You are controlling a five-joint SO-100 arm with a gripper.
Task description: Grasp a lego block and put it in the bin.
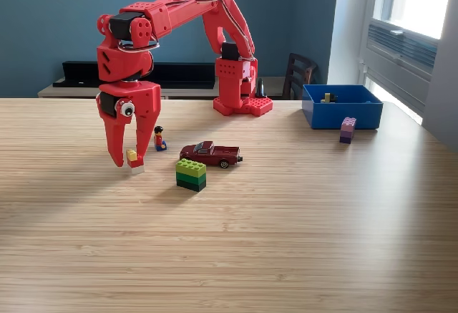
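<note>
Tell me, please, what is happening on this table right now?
A red robot arm reaches down toward the exterior view's left, its claw around a small yellow, red and white block stack at the table surface. The stack looks not yet lifted. Nearby stand a toy figure, a dark red toy car and a green block stack. The blue bin sits far to the right, something small already inside, with a purple block in front of it.

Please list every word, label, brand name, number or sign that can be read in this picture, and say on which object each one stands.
None: no readable text in the exterior view.
The red arm, blue bin, toy car and green block show no lettering.
The toy figure is too small to tell.
</note>
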